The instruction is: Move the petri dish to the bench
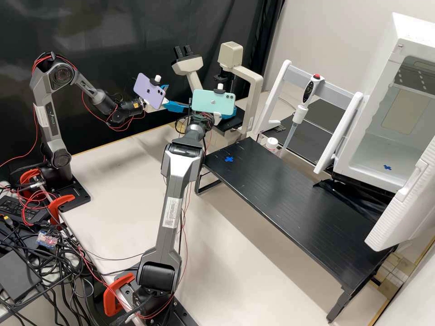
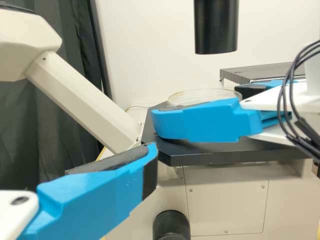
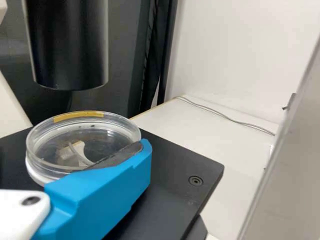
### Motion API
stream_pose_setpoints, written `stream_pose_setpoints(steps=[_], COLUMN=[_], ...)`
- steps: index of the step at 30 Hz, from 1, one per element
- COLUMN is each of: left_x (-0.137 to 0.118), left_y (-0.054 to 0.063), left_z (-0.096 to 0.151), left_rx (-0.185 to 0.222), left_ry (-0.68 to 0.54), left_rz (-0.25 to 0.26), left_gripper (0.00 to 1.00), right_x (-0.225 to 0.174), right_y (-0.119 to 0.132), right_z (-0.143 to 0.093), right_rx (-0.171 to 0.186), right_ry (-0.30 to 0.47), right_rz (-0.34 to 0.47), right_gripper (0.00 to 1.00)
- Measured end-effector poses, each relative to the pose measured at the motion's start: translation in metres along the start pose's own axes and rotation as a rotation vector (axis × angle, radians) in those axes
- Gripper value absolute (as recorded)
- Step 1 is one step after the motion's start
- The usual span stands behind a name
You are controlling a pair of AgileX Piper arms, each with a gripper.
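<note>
Right tool (image 1: 229, 113) around petri dish (image 3: 85, 120), clear, round, yellow-marked rim

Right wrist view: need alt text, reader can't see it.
A clear round petri dish with a yellow strip on its rim sits on a flat black platform; a blue finger overlaps its near edge, contact unclear. A black cylinder hangs above, and a thin cable crosses the pale surface behind.

Petri dish (image 3: 82, 145) on the microscope stage (image 3: 172, 172)
</note>
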Motion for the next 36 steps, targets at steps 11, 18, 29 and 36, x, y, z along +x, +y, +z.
stream_pose_setpoints(steps=[11,18,29,36], left_x=[0.000,0.000,0.000,0.000], left_y=[0.000,0.000,0.000,0.000], left_z=[0.000,0.000,0.000,0.000], left_rx=[0.000,0.000,0.000,0.000], left_ry=[0.000,0.000,0.000,0.000], left_rz=[0.000,0.000,0.000,0.000], left_gripper=[1.00,1.00,1.00,1.00], right_x=[0.000,0.001,-0.005,-0.027], right_y=[-0.002,-0.004,-0.008,-0.001], right_z=[0.003,0.004,0.008,0.014], right_rx=[-0.026,-0.024,-0.027,-0.045], right_ry=[-0.016,-0.020,-0.028,-0.025], right_rz=[-0.008,-0.015,-0.030,0.008], right_gripper=[0.00,0.00,0.00,0.00])
